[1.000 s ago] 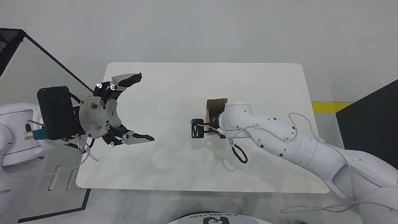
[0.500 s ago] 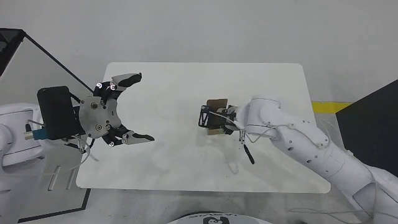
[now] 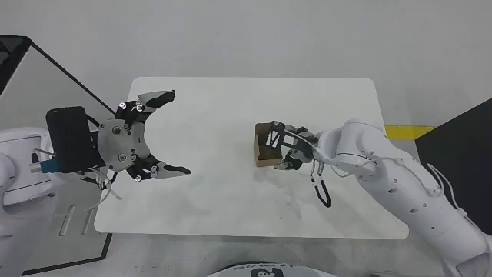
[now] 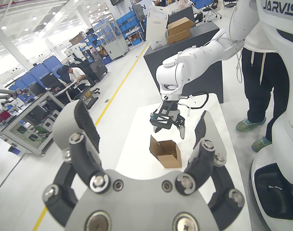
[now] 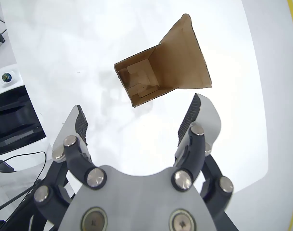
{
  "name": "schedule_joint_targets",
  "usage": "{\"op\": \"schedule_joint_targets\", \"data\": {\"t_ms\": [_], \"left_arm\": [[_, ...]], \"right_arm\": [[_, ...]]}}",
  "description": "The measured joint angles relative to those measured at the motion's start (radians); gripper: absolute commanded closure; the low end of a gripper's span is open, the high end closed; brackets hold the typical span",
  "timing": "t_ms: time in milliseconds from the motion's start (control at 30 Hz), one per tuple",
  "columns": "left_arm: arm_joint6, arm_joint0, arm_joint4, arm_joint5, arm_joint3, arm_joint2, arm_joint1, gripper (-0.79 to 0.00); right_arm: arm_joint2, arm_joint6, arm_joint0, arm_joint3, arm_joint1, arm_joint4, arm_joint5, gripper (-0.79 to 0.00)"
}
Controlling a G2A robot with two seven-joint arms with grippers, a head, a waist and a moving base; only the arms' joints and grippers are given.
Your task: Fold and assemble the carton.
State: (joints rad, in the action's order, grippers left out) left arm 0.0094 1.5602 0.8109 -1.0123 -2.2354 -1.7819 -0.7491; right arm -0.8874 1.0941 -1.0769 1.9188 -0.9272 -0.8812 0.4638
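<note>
I logged the carton (image 3: pixel 266 145) standing on the white table (image 3: pixel 231 108), its mouth open upward, one flap raised and the base panels folded in. The right gripper (image 3: pixel 286 148) hung close above the carton without touching it, jaws spread wide and holding nothing. The left gripper (image 3: pixel 175 132) sat well apart from the carton, jaws likewise wide and empty.

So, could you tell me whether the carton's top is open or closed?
Open: the carton shows its empty inside, lid flap raised.
</note>
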Motion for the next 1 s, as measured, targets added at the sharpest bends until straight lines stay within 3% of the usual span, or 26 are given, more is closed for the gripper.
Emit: {"op": "schedule_joint_targets", "data": {"t_ms": [167, 333, 533, 700, 1000], "left_arm": [[0.0, 0.0, 0.0, 0.0, 0.0, 0.0, 0.0, -0.785], [0.0, 0.0, 0.0, 0.0, 0.0, 0.0, 0.0, -0.785], [0.0, 0.0, 0.0, 0.0, 0.0, 0.0, 0.0, -0.785], [0.0, 0.0, 0.0, 0.0, 0.0, 0.0, 0.0, -0.785], [0.0, 0.0, 0.0, 0.0, 0.0, 0.0, 0.0, -0.785]], "right_arm": [[-0.024, -0.029, -0.014, -0.024, 0.001, 0.032, -0.019, -0.785], [-0.139, -0.078, -0.067, -0.104, 0.017, 0.342, -0.012, -0.785], [-0.221, -0.021, -0.116, -0.184, 0.033, 0.653, 0.0, -0.785], [-0.219, 0.076, -0.121, -0.235, 0.035, 0.884, -0.02, -0.785], [-0.218, 0.077, -0.12, -0.236, 0.035, 0.889, -0.02, -0.785]]}}
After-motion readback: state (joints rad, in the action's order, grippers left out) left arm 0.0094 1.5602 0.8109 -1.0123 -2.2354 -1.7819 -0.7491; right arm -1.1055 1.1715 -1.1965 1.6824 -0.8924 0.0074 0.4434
